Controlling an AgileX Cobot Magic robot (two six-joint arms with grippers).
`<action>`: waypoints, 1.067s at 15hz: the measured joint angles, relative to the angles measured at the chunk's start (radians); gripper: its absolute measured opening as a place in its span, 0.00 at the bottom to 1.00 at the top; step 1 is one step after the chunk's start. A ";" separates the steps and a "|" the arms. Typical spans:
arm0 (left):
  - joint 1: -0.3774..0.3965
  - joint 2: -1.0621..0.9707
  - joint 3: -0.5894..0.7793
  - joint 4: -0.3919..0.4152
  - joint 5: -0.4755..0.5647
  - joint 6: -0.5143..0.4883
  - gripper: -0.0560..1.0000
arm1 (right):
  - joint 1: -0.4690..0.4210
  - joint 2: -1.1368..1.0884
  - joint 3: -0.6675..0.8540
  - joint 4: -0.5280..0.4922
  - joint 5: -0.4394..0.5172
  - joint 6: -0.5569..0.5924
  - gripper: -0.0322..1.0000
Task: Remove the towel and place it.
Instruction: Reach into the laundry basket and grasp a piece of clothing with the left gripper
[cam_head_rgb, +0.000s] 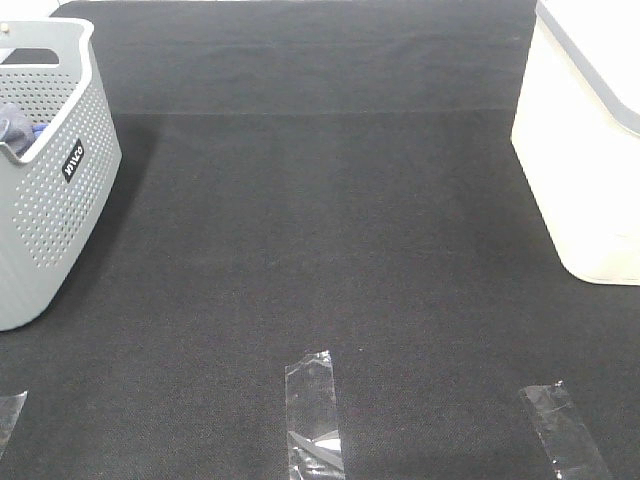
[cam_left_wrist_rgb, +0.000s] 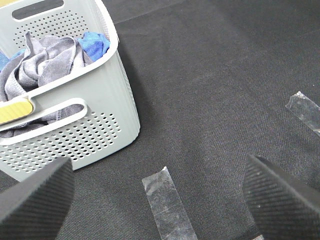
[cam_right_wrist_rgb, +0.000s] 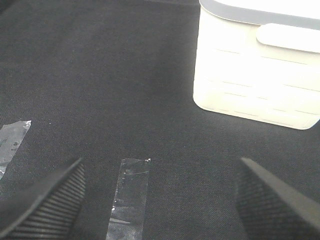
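Presently the jaws of the left gripper (cam_left_wrist_rgb: 157, 200) and right gripper (cam_right_wrist_rgb: 157, 200) are spread, empty; the towel (cam_left_wrist_rgb: 45, 62), bunched against a blue cloth (cam_left_wrist_rgb: 95, 42) in the basket (cam_left_wrist_rgb: 107, 110), may be lifted with it.

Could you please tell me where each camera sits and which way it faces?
Exterior high: mounted high, looking down on mat, basket left, bin right; no robot shows.
Left wrist: on left arm, facing basket and towel; open left tool shows.
Right wrist: on right arm, facing bin; open right tool shows.
Shared: exterior and left wrist both see the basket.
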 joint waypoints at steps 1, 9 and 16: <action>0.000 0.000 0.000 0.000 0.000 0.000 0.88 | 0.000 0.000 0.000 0.000 0.000 0.000 0.77; 0.000 0.000 0.000 0.000 0.000 0.000 0.88 | 0.000 0.000 0.000 0.000 0.000 0.000 0.77; 0.000 0.000 0.000 0.000 0.000 0.000 0.88 | 0.000 0.000 0.000 0.000 0.000 0.000 0.77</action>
